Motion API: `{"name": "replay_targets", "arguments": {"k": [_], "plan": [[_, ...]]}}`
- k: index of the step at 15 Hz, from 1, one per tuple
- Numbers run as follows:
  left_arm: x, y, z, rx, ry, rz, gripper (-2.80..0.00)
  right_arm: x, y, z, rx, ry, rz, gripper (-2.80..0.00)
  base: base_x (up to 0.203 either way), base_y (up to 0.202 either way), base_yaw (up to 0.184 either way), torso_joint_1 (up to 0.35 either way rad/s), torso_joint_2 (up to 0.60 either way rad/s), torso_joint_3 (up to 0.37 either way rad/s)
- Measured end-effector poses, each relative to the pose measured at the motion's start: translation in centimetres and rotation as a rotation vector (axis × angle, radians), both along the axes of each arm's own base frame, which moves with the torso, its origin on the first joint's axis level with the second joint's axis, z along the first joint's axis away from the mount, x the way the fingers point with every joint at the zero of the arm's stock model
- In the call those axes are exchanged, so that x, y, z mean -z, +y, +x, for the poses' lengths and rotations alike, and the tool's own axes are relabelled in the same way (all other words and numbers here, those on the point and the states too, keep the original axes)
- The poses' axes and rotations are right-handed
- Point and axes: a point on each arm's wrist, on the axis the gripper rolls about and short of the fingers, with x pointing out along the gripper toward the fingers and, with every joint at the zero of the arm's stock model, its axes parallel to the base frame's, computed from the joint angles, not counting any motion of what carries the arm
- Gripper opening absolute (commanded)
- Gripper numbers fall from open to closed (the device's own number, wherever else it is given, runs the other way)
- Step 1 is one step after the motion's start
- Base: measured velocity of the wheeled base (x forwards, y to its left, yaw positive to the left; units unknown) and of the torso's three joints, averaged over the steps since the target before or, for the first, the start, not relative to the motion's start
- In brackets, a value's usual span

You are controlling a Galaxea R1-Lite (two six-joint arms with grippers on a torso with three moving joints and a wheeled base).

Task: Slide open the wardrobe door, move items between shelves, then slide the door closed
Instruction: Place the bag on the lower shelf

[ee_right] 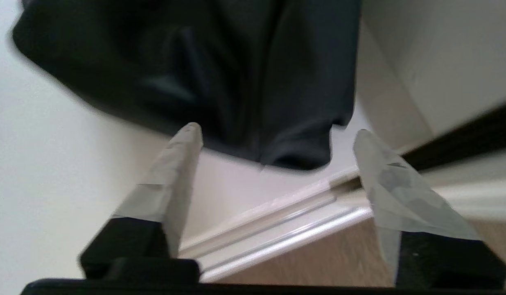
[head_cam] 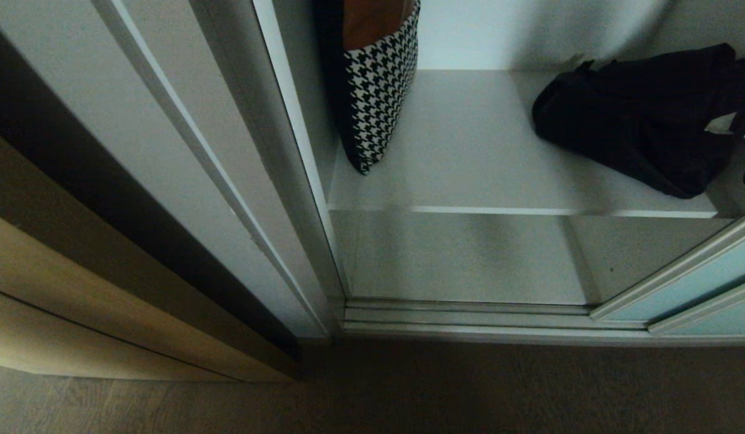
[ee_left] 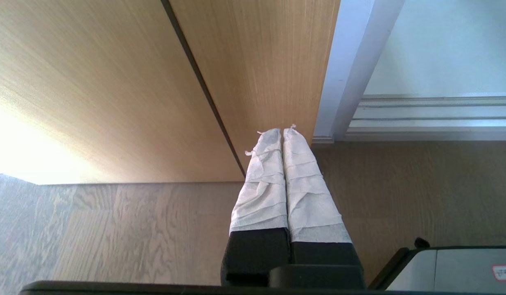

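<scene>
**Q:** Right tool (ee_right: 273, 133), as the right wrist view shows it: what pose, and what does it hold?

**A:** Its two tape-wrapped fingers (ee_right: 177, 164) stand wide apart and hold nothing. The black bag (ee_right: 220, 73) lies just beyond the fingertips, apart from them, on a white-grey shelf (ee_right: 52, 155). The silver floor track (ee_right: 277, 229) of the wardrobe runs beneath the tool.

**Q:** And the left tool (ee_left: 282, 131)?

**A:** Parked low over the wood-grain floor (ee_left: 114, 229), fingers pressed together and empty, pointing at the foot of a tan wood-grain panel (ee_left: 114, 82).

**Q:** Where does the bag sit in the head view?

**A:** The black bag (head_cam: 644, 117) is soft and lumpy, resting at the right end of the upper shelf (head_cam: 469, 144), set back from its straight front edge. A houndstooth-patterned bag (head_cam: 381, 90) stands near that shelf's left end. A lower shelf (head_cam: 457, 259) lies below and in front.

**Q:** And the door?

**A:** The sliding wardrobe door (head_cam: 704, 283), frosted pale blue-green glass in a thin silver frame, shows only at the lower right corner, leaving the shelves exposed. Only the tip of the right tool appears, at the right edge, in the head view.
</scene>
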Motion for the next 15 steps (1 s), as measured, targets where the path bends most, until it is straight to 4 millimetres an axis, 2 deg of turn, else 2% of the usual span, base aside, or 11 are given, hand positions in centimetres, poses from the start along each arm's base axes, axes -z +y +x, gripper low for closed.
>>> {"name": "replay_targets", "arguments": {"k": [5, 11, 15], "plan": [[0.0, 0.0, 0.0, 0.000, 0.000, 0.000, -2.80, 1.6, -3.0, 3.5, -0.004, -0.055, -0.092, 0.00, 0.000, 0.000, 0.000, 0.000, 0.00, 0.000], [0.0, 0.0, 0.0, 0.000, 0.000, 0.000, -2.80, 1.5, -4.4, 7.0, -0.061, -0.142, -0.123, 0.00, 0.000, 0.000, 0.000, 0.000, 0.00, 0.000], [0.0, 0.0, 0.0, 0.000, 0.000, 0.000, -2.80, 2.6, -5.0, 8.9, -0.083, -0.137, -0.117, 0.00, 0.000, 0.000, 0.000, 0.000, 0.00, 0.000]]}}
